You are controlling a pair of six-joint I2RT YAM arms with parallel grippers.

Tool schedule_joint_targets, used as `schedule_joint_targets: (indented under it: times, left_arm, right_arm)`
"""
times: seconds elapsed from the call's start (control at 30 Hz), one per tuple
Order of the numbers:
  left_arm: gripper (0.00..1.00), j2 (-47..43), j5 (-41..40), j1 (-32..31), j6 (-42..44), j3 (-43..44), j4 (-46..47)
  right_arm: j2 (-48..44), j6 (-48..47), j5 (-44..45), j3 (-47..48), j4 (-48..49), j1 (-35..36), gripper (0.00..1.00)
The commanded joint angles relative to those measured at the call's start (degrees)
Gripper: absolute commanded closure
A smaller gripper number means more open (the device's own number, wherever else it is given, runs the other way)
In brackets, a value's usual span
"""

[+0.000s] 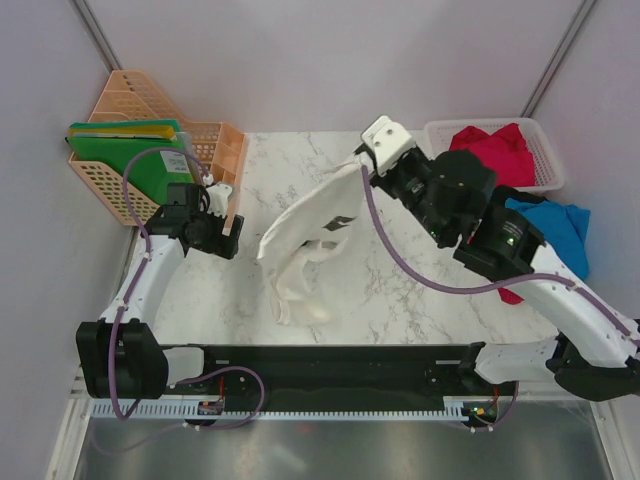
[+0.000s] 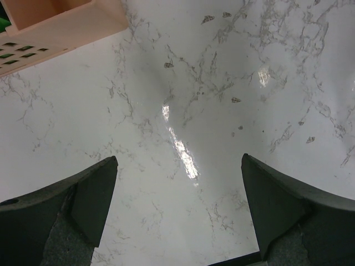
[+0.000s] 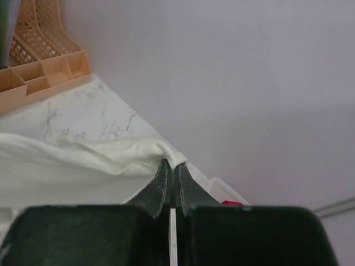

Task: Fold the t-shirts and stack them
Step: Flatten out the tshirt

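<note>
**Top view.** The right pincer (image 1: 366, 165) is closed on an upper edge of the white t-shirt (image 1: 305, 235) and holds it above the middle of the bench (image 1: 400, 290). The cloth hangs in 1 bunched drape, and its lower end rests on the marble. The left pincer (image 1: 228, 228) stands wide and empty near the peach basket (image 1: 215, 140) and the green folders (image 1: 120, 150), well apart from the shirt. A red t-shirt (image 1: 495, 150) lies in the white mesh basket (image 1: 440, 128) at the far right. A blue t-shirt (image 1: 560, 225) lies just beside that basket, partly hidden by the right arm.

**Left wrist view.** There is only bare marble between the spread jaws, with a corner of the peach basket at the top left. No cloth is within reach.

**Right wrist view.** The jaws are pressed together, with a thin ridge of white cloth caught at their tips.

**Risks.** The hold looks shallow, on 1 edge only, so the hanging weight could pull the fabric out of the grip. With a single hold the shirt cannot spread, and lowering it as it hangs would probably leave a crumpled heap. The right arm's purple cable runs close to the drape and might snag it.

**The shirt.** It is soft, thin and off-white, creased into long folds. A small dark mark shows in 1 fold, but I cannot tell what it is.
</note>
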Motion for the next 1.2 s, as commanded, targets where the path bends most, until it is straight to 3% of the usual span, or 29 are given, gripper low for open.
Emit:
schedule_joint_targets:
  times: [0.0, 0.57, 0.67, 0.9, 1.17]
  left_arm:
    - [0.0, 0.2, 0.8, 0.3, 1.5, 0.4, 0.5]
    - [0.0, -0.1, 2.2, 0.3, 1.4, 0.2, 0.1]
    - [0.0, -0.1, 2.4, 0.3, 1.4, 0.5, -0.2]
    - [0.0, -0.8, 2.7, 0.3, 1.6, 0.2, -0.2]
    - [0.0, 0.5, 3.4, 0.3, 1.3, 0.7, -0.3]
  right_arm:
    - [-0.8, -3.8, 6.5, 3.7, -0.3, -0.6, 1.0]
    - [0.1, -5.6, 6.7, 2.6, 2.9, -5.6, 1.0]
    - [2.1, -6.1, 7.3, 5.6, 3.3, -5.7, 1.0]
    - [1.9, -7.2, 7.9, 24.0, 3.0, -5.7, 1.0]
    - [-5.2, -10.3, 11.7, 28.3, 3.1, -11.5, 1.0]
